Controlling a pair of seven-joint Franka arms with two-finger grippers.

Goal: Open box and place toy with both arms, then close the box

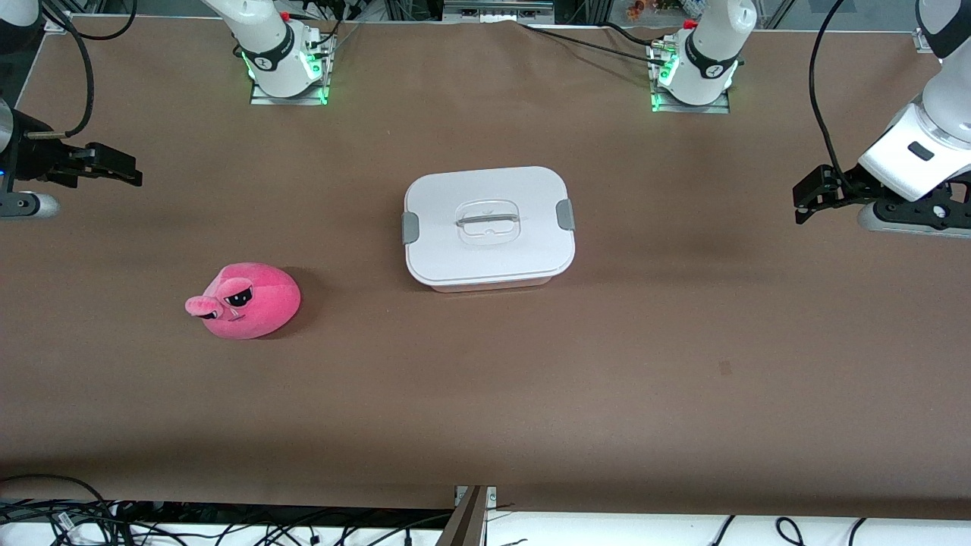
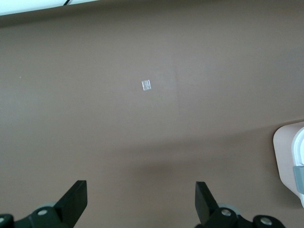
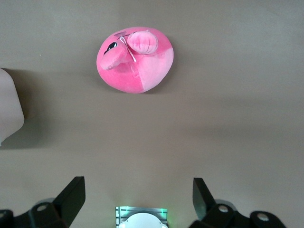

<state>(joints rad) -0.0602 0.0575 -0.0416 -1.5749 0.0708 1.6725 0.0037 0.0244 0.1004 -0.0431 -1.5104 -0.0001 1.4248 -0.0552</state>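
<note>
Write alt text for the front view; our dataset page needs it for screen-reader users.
A closed box, white lid clipped on, sits mid-table; a pink plush toy lies nearer the camera toward the right arm's end. The left gripper and right gripper hang open over the table's ends.

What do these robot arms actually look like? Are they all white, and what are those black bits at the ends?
Both arms are glossy white with dark grey joint bands, green lights glowing at the bases and black cables trailing. Each ends in a black tool with two fingers: the left tool, the right tool.
</note>
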